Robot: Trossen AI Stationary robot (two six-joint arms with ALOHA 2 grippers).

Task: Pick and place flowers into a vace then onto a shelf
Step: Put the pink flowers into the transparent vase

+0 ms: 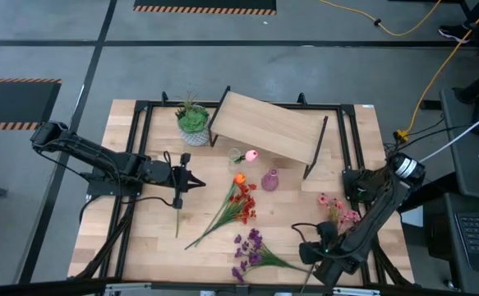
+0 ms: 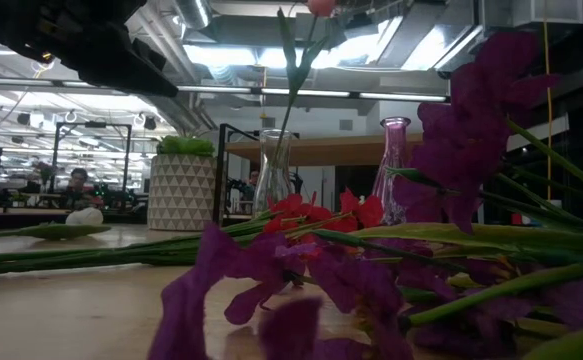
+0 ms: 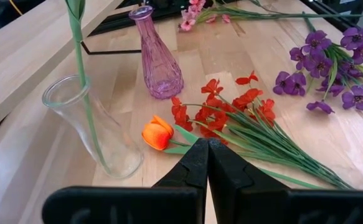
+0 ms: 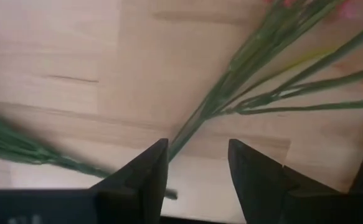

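The left gripper hovers over the table's left-centre area with its fingers pressed together and nothing between them. It points toward the orange bloom, which lies on the wood just beside the red-orange bunch.

The right gripper sits low near the table's front right corner. Its fingers stand apart, with green stems of the pink cluster lying on the wood just ahead of the gap; nothing is clamped.

Flower positions:
- The pink bloom stands in the clear glass vase, its stem upright inside.
- The purple glass vase stands just beside the clear one and is empty.
- The purple sprays lie flat near the front edge.
- One long stem lies alone below the left gripper.

The shelf stands at the back of the table, behind both vases, with no vase on its board. A green plant in a white pot stands beside its left end
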